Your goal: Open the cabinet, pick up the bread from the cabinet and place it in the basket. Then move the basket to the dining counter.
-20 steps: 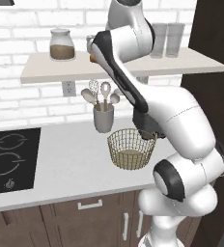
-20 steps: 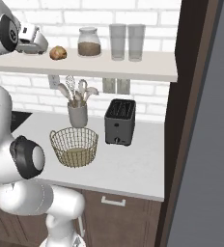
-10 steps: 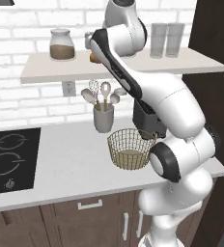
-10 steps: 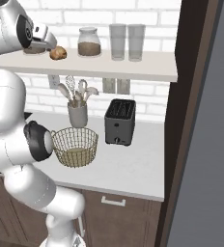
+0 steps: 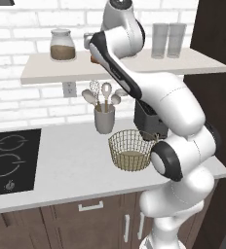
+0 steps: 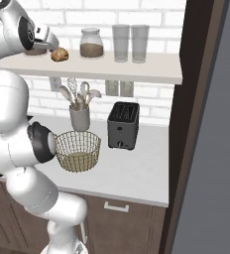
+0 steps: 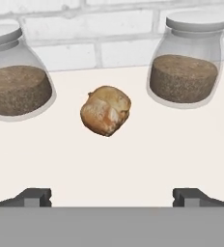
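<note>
The bread (image 7: 105, 110), a small golden-brown roll, lies on the cabinet's pale shelf plank (image 7: 133, 159) between two brown-filled glass jars. My gripper (image 7: 112, 198) is open just short of it, its fingertips (image 7: 34, 197) spread wide with nothing between them. In the right base view the gripper (image 6: 53, 47) sits at shelf height, just left of the bread (image 6: 60, 54) on the cabinet (image 6: 151, 69). The basket (image 6: 78, 150) stands on the worktop below; it also shows as the wire basket (image 5: 130, 150) beside my arm. The dining counter is out of view.
A jar (image 6: 91, 43) and two glasses (image 6: 130, 43) stand on the shelf to the right of the bread. On the worktop are a grey utensil cup (image 6: 80, 118), a dark toaster (image 6: 123, 125) and a black cooktop (image 5: 8, 160). A dark tall panel (image 6: 186, 124) bounds the right side.
The arm has swung in toward the shelf, carrying the open gripper rightward in the right base view, closer to the bread. Bread and basket have not moved.
</note>
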